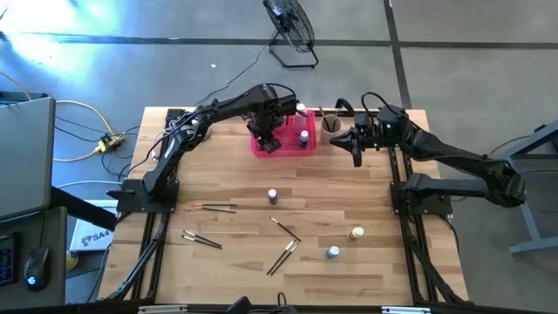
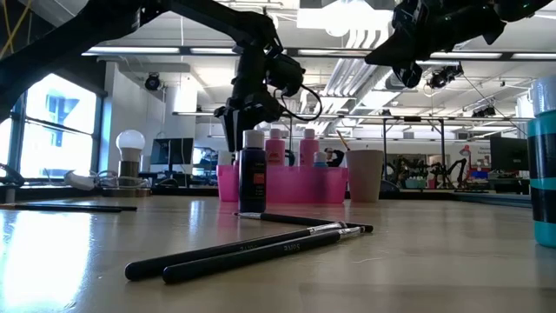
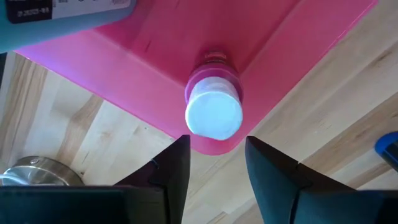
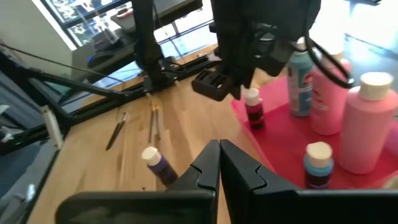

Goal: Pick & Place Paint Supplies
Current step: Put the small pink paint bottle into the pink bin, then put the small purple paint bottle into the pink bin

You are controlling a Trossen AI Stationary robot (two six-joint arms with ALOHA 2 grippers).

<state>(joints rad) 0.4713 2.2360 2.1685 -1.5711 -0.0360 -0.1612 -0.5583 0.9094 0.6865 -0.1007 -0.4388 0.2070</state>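
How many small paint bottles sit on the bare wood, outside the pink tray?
3: a purple bottle mid-table, a yellow bottle right of centre, and a blue bottle beside it, closer to the near edge. The arms may hide more by the pink tray.

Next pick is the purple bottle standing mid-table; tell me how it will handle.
The purple bottle is small, so probably light. It stands upright on a narrow base, so a sideways nudge may tip it. It looks round, so once down it would likely roll across the table.

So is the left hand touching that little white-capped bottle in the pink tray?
Apart. The left wrist view shows the left hand open above the bottle.
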